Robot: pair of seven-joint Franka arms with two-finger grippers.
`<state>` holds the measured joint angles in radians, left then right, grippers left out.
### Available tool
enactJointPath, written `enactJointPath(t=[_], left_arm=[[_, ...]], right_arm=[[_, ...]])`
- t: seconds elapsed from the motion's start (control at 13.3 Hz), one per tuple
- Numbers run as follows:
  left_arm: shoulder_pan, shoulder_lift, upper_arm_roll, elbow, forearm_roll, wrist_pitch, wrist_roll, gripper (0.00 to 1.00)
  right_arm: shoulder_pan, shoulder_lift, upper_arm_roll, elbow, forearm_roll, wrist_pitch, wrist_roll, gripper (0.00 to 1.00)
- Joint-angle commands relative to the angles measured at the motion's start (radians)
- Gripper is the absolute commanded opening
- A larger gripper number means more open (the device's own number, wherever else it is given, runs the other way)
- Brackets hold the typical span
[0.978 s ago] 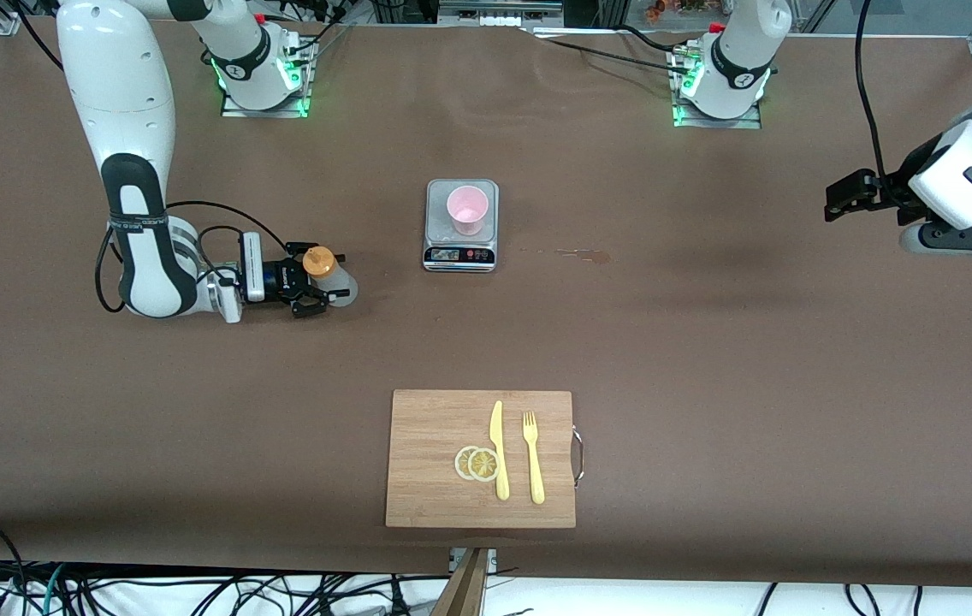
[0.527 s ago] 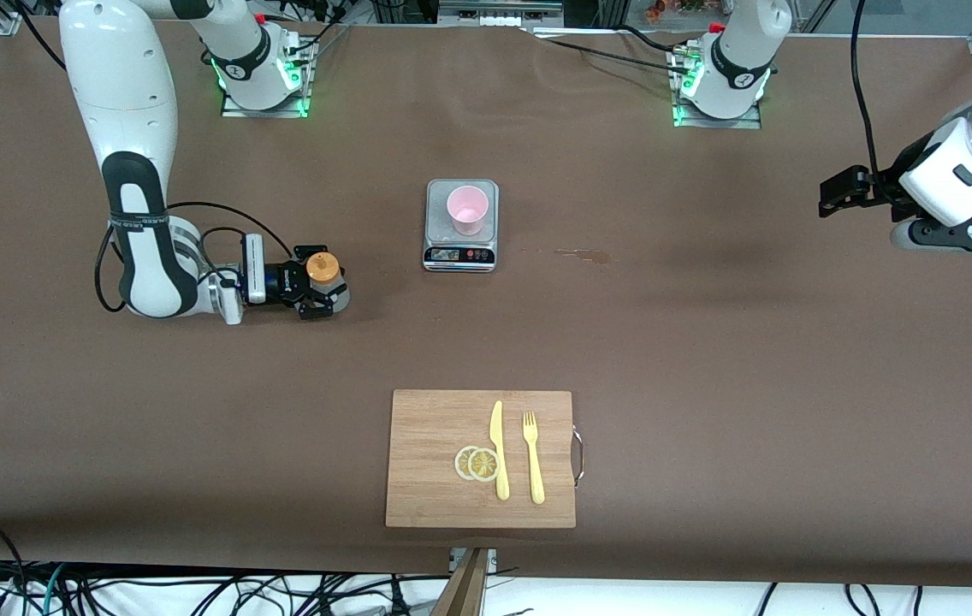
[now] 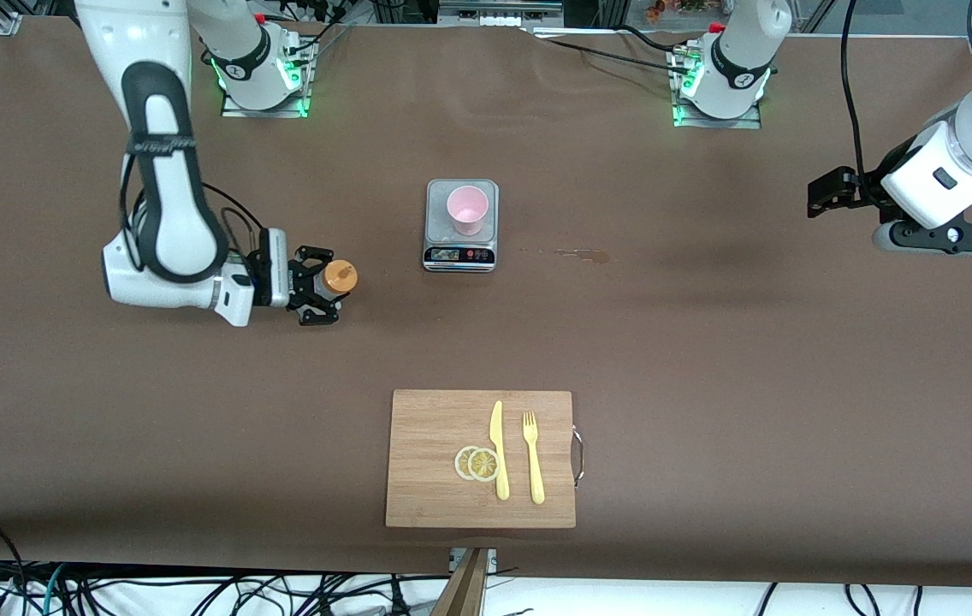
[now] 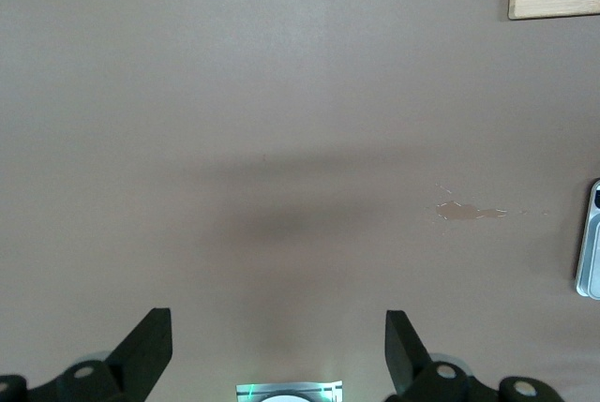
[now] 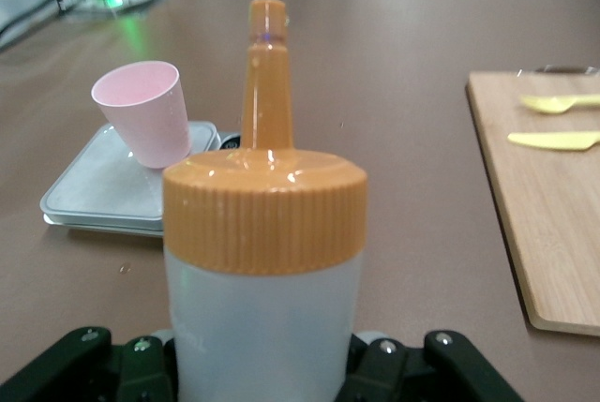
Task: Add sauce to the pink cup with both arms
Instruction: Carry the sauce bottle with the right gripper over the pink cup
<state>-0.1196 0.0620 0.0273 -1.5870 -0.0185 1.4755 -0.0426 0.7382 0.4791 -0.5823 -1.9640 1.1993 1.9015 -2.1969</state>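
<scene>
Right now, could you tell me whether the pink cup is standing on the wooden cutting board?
No, the pink cup stands on the small scale, farther from the front camera than the cutting board.

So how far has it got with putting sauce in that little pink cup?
Done: the right hand is shut on the sauce bottle, held upright over the table toward the right arm's end. In hand: carrying it to the pink cup, which stands on the scale and looks empty. Left: tipping and squeezing. The left hand waits open over bare table.
</scene>
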Motion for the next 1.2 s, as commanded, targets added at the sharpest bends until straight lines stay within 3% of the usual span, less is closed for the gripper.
enactJointPath(t=[0.0, 0.3, 0.68, 0.98, 1.13], left_arm=[[-0.002, -0.001, 0.002, 0.005, 0.014, -0.003, 0.015, 1.00], [0.009, -0.001, 0.005, 0.005, 0.014, -0.003, 0.027, 1.00], [0.009, -0.001, 0.005, 0.005, 0.014, -0.001, 0.020, 1.00], [0.009, 0.004, 0.005, 0.005, 0.012, -0.001, 0.020, 1.00], [0.009, 0.004, 0.005, 0.007, 0.012, -0.001, 0.020, 1.00]], right_arm=[[0.102, -0.106, -0.019, -0.029, -0.194, 0.096, 0.219, 0.00], [0.219, -0.157, -0.027, -0.029, -0.465, 0.130, 0.550, 0.00], [0.314, -0.177, -0.002, -0.027, -0.731, 0.114, 0.932, 0.00], [0.366, -0.178, 0.102, -0.007, -0.921, 0.101, 1.296, 0.00], [0.366, -0.178, 0.131, 0.022, -0.975, 0.047, 1.391, 0.00]])
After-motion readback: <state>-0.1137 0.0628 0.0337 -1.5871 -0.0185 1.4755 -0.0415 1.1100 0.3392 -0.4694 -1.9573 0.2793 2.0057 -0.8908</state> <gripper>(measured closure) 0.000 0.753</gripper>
